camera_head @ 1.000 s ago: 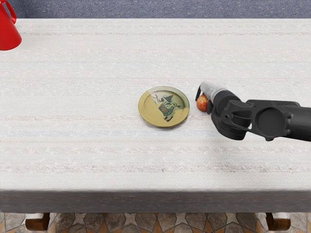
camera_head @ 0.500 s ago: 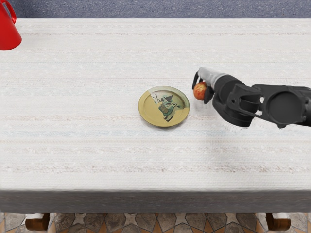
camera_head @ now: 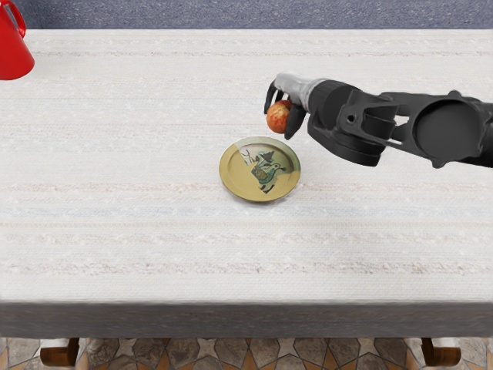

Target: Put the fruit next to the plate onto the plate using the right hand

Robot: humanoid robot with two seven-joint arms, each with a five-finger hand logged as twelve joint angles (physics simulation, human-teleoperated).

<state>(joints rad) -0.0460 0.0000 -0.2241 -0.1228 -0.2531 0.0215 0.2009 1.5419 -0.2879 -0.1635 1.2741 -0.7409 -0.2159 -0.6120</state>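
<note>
A small red and yellow apple (camera_head: 277,118) hangs in the air above the table, just beyond the far right rim of the plate. My right hand (camera_head: 282,109) is shut on it, fingers curled around its top and sides, with the dark arm coming in from the right edge. The plate (camera_head: 240,179) is yellow-green with a bird drawing in the middle and lies flat on the white table, with nothing on it. The left arm does not show.
A red pitcher (camera_head: 13,45) stands at the table's far left corner, cut by the picture edge. The table's front edge (camera_head: 246,302) runs along the bottom. A white cloth covers the whole tabletop.
The right hand closed on the apple beside the plate, lifted it off the table, and carried it up and to the left toward the plate's far rim.
</note>
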